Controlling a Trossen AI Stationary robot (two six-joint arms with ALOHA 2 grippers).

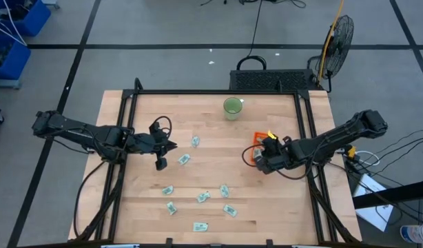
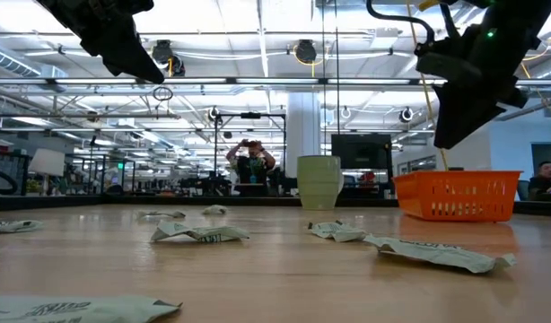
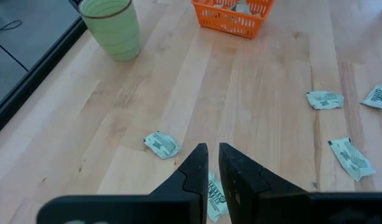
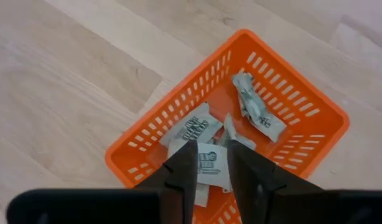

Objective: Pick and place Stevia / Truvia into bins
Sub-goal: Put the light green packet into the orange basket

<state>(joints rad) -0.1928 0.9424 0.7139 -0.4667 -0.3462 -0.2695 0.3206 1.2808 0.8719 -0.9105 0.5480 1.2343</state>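
Several pale green and white Stevia sachets lie flat and scattered on the wooden table. Several more lie in the orange bin at the table's right. My right gripper hangs open above the bin, pointing steeply down. A white sachet shows in the gap between its fingers, lying on the others in the bin. My left gripper hovers above the table's left half with a narrow gap and nothing between its fingers. One sachet lies on the table right beneath it, another just beyond.
A round green cup stands near the far edge, to the left of the bin. Black frame rails run along the table's left, right and far edges. The loose sachets cluster in the near middle of the table.
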